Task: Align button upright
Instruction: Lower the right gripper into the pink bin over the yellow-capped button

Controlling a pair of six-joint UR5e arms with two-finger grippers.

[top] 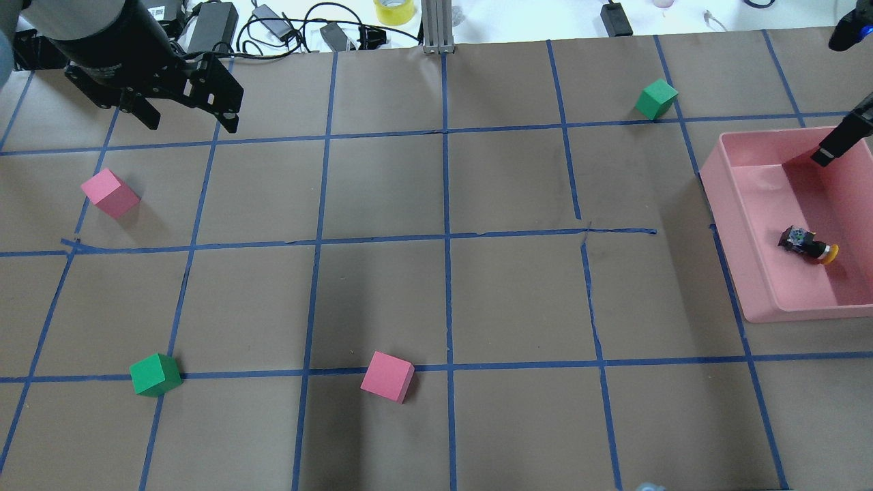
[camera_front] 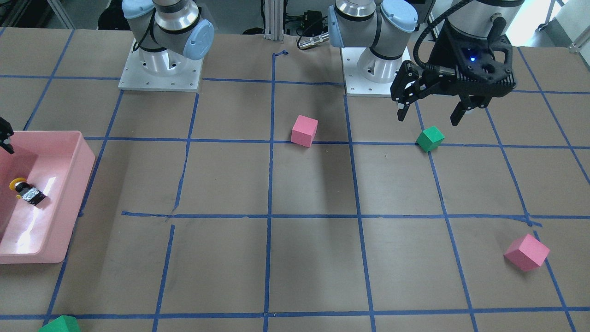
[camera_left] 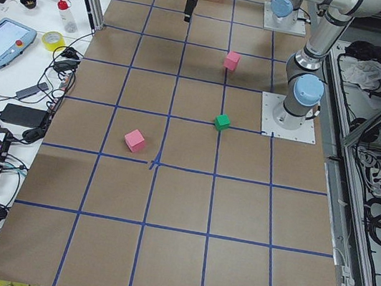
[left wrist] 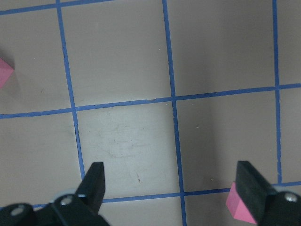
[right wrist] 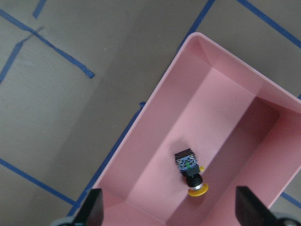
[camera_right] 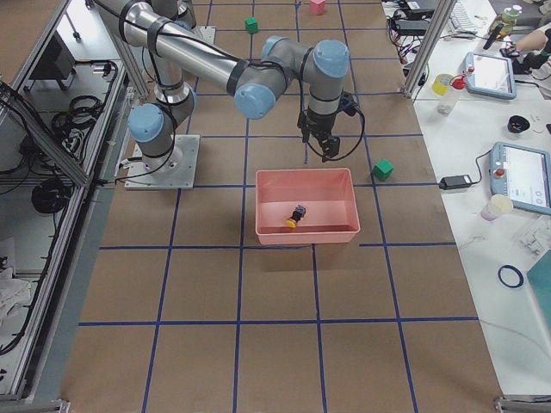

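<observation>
Right fingers (right wrist: 92,207) spread over bin (right wrist: 169,103); button (right wrist: 189,172) lies sideways mid-floor.

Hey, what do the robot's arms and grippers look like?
The left arm and right arm are silver tubes with light-blue joint caps. The left gripper and right gripper are black and two-fingered. A black cable loops to the left gripper's housing, where a blue light glows.

I can read no text, number or brand in any view. A white label (top: 161,9) at the top edge of the overhead view is too small to read. The pendant screens (camera_right: 527,172) beside the surface (camera_right: 275,292) are too blurred for me to make out any sign.
</observation>
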